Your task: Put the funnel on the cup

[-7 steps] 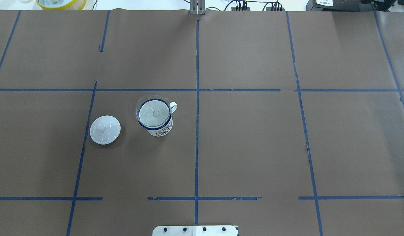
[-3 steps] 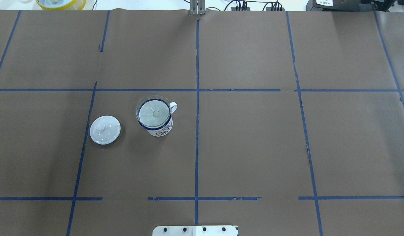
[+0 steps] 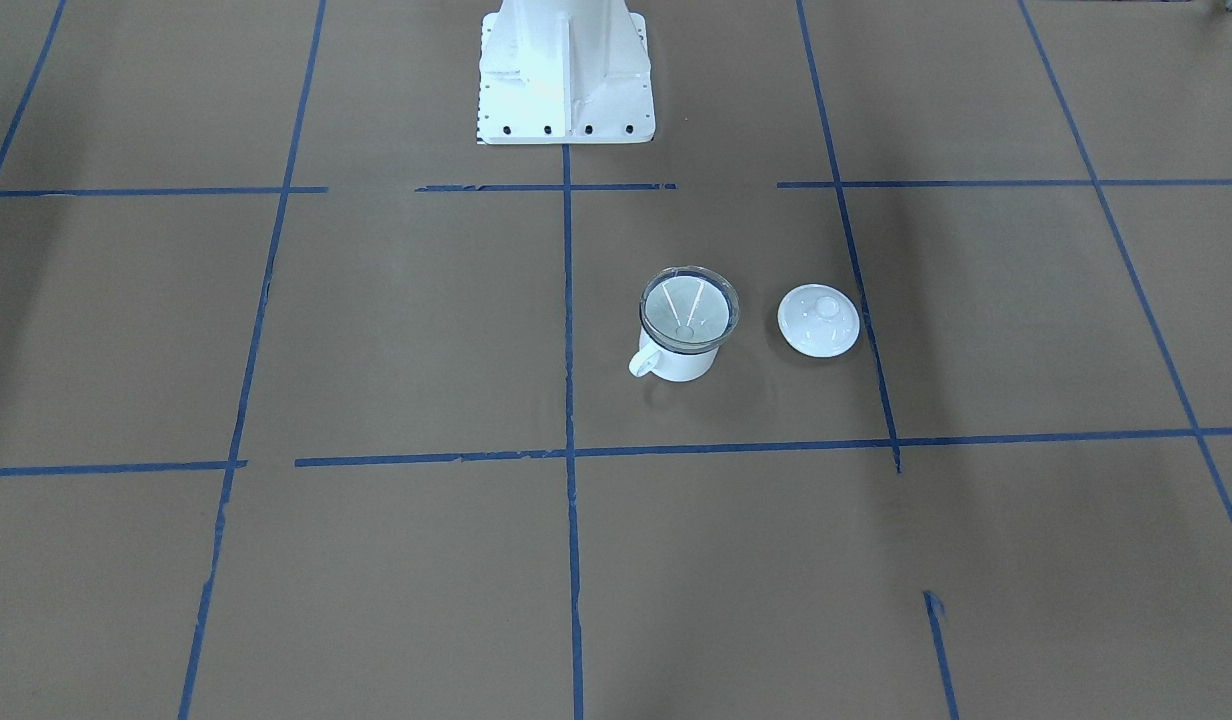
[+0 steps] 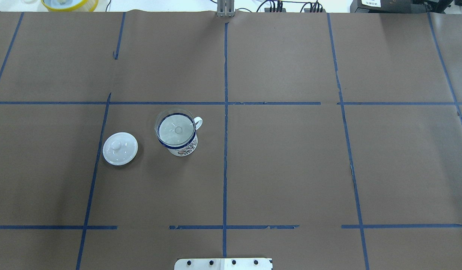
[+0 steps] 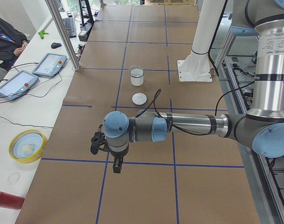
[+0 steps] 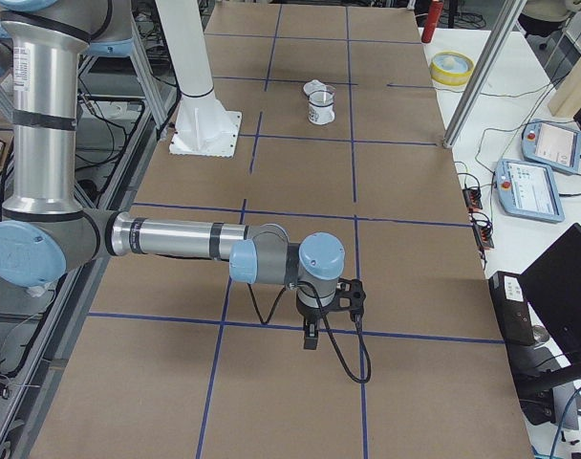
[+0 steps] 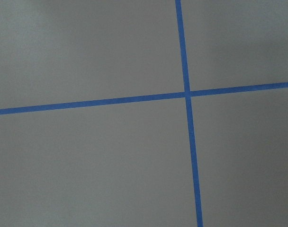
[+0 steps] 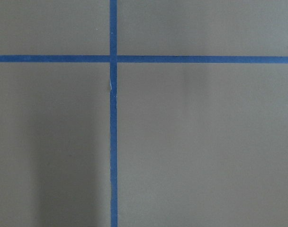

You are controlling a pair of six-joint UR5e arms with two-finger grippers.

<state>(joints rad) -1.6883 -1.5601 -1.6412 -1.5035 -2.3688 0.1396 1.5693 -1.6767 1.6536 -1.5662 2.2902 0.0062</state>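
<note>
The clear funnel (image 4: 174, 129) sits upright in the mouth of the white cup (image 4: 183, 148), its rim resting on the cup's dark blue rim and its spout pointing down inside. Both also show in the front view, funnel (image 3: 688, 305) and cup (image 3: 684, 362), with the handle toward the table's centre line. Neither gripper is near them. The left gripper (image 5: 116, 167) hangs over bare paper far out on the robot's left. The right gripper (image 6: 312, 337) hangs over bare paper far on its right. I cannot tell whether either is open or shut.
A round white knobbed lid (image 4: 120, 148) lies on the paper beside the cup, away from the centre line. The robot's white base (image 3: 564, 90) stands at the table's near edge. A yellow bowl (image 5: 27, 146) and teach pendants (image 5: 49, 64) lie off the paper.
</note>
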